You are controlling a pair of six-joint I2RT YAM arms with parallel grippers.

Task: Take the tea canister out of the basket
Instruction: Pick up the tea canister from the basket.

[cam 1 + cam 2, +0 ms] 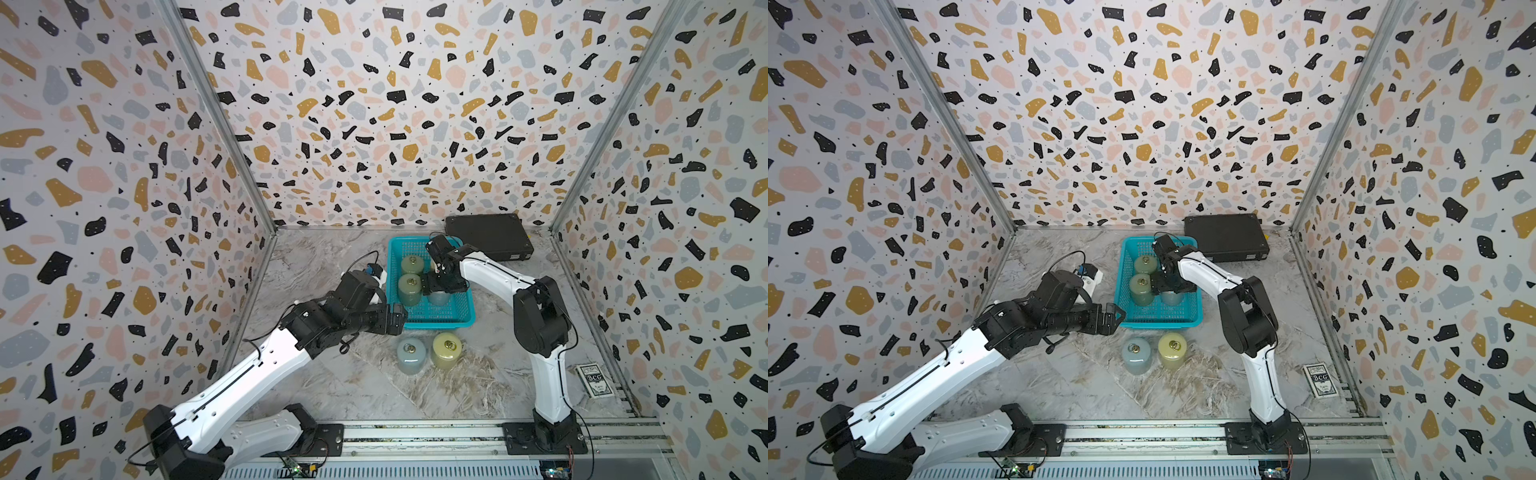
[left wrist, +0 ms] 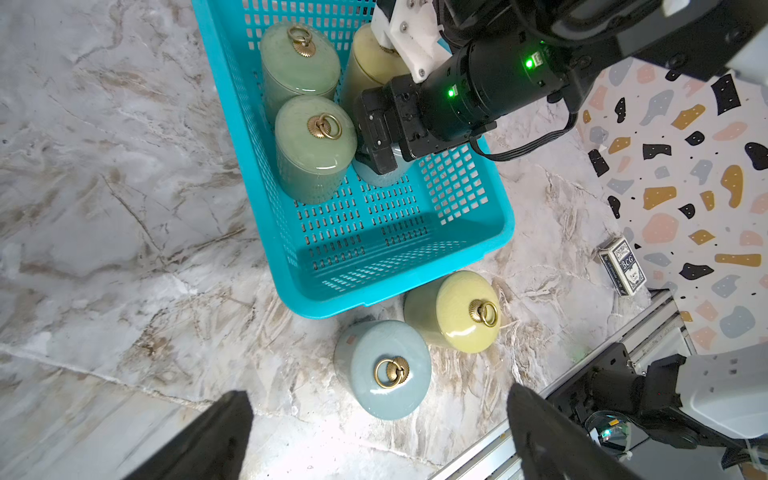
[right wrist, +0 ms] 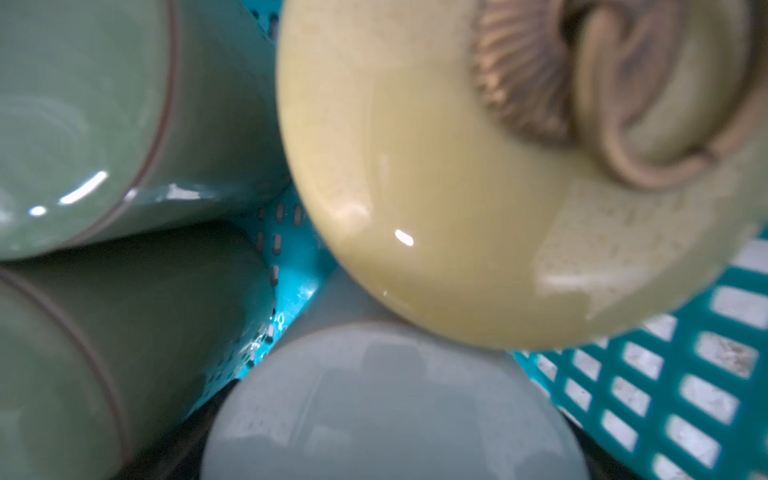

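Observation:
The teal basket (image 1: 440, 324) (image 2: 415, 291) holds several tea canisters with brass ring knobs. Two are green (image 1: 409, 289) (image 2: 316, 149), one is yellow (image 3: 436, 166) and one is blue-grey (image 2: 382, 176) (image 3: 395, 407). My right gripper (image 1: 438, 291) (image 3: 386, 436) reaches down into the basket. Its jaws stand open on either side of the blue-grey canister's lid. My left gripper (image 1: 397, 320) (image 2: 376, 399) hovers wide open and empty by the basket's near left corner.
A blue-grey canister (image 1: 410, 353) and a yellow canister (image 1: 446, 349) stand on the marble table just in front of the basket. A flat black case (image 1: 488, 241) lies at the back right. A card deck (image 1: 590, 380) lies by the right wall.

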